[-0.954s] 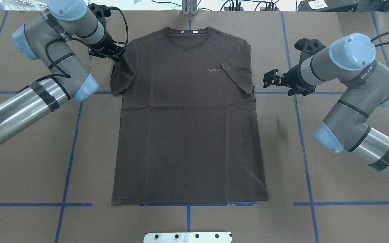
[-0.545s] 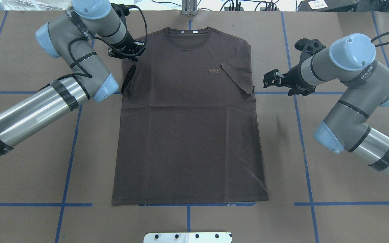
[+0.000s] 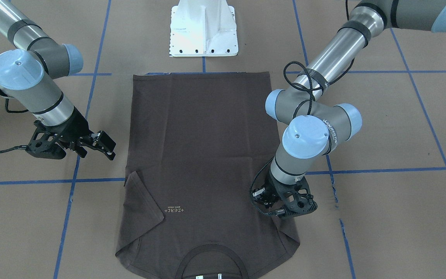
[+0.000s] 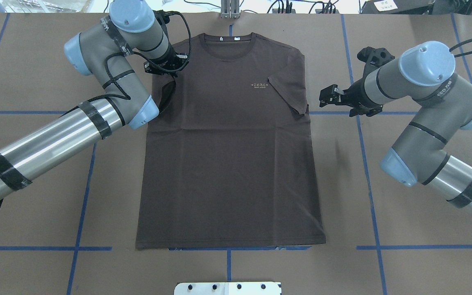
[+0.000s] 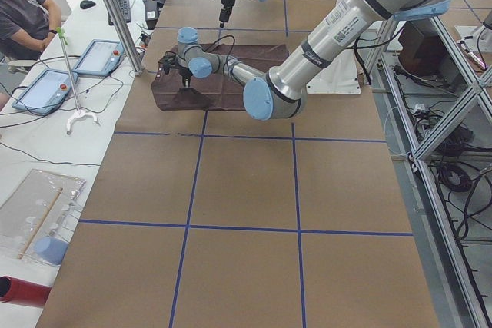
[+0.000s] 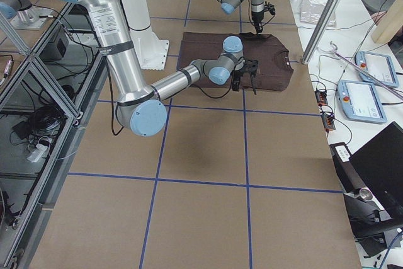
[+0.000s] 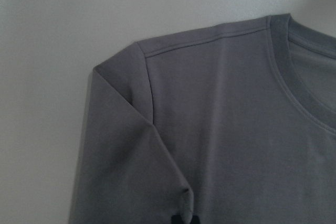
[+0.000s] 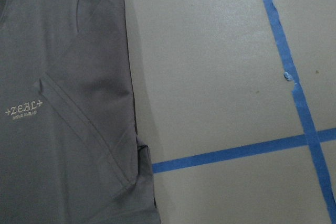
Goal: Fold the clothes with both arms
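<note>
The dark brown T-shirt (image 4: 228,164) lies flat on the brown table, front up, with its collar (image 4: 228,41) at the far edge. The sleeve on my right side (image 4: 289,94) is folded in over the chest, next to the pale lettering (image 4: 259,85). My left gripper (image 4: 166,69) is shut on the other sleeve (image 4: 164,92) and holds it lifted over the shoulder area. The left wrist view shows that sleeve (image 7: 131,171) creased toward the fingers. My right gripper (image 4: 325,96) is open and empty, hovering just beside the folded sleeve. It also shows in the front-facing view (image 3: 108,149).
The white base plate (image 4: 228,288) sits at the near edge of the table. Blue tape lines (image 4: 367,164) cross the brown surface. A seated operator (image 5: 27,5) and tablets (image 5: 96,55) are past the table's far side.
My left gripper has moved right, toward the shirt's middle, dragging the sleeve inward over the body. The right arm has not moved.
</note>
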Action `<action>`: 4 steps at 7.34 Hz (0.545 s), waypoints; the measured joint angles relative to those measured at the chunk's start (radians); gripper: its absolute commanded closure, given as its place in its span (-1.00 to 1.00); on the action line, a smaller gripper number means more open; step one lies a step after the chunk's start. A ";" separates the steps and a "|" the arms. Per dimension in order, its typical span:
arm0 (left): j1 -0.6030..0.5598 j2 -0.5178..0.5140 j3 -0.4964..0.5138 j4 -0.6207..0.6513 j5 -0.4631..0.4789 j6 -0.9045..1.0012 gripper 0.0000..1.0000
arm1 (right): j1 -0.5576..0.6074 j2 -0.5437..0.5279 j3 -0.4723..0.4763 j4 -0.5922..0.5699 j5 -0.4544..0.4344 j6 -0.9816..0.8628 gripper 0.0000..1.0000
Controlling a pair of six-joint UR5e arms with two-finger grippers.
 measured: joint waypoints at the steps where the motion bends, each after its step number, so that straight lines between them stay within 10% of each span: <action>1: 0.006 -0.001 0.001 -0.009 0.014 -0.002 -0.63 | 0.000 0.000 0.000 0.000 0.001 0.000 -1.00; 4: 0.015 0.032 -0.091 -0.010 0.020 -0.033 -0.76 | -0.008 0.002 0.037 -0.010 -0.002 0.037 -1.00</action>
